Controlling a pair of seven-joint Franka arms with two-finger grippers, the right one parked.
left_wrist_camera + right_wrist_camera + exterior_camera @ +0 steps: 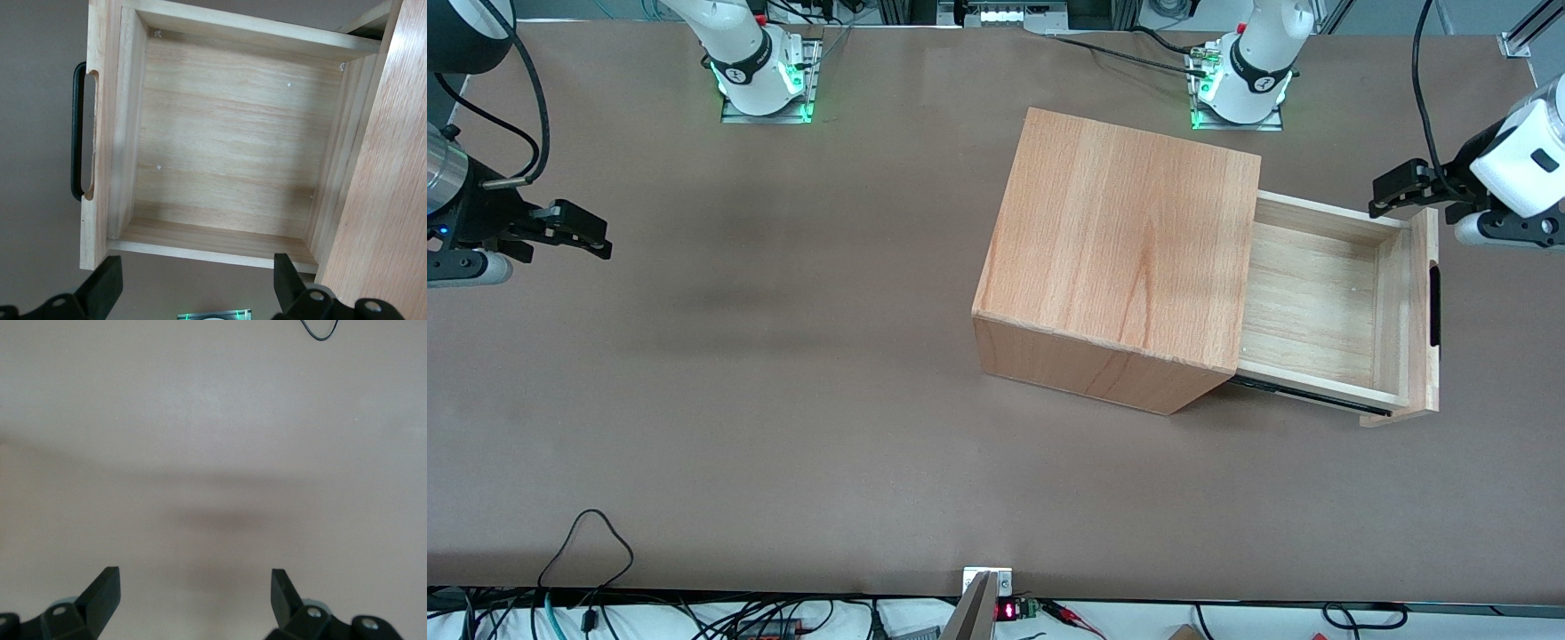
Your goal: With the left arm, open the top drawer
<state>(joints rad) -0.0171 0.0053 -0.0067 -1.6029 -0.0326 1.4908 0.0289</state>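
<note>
Top drawer (1325,302) pulled well out of the wooden box (1120,258), pale plank floor bare, front panel with black handle (1434,307) facing the working arm's end of the table. Task apparently finished.

Risks, as a judgement: a careless retreat clipping the front panel's upper edge and nudging the drawer back in or skewing the box on the brown table (783,400); a low sweep catching the handle.

Left arm's gripper (1396,191) above and just off the drawer's corner, handle near it, box farther off. Fingers (103,287) spread wide apart, holding nothing, touching nothing visible.
</note>
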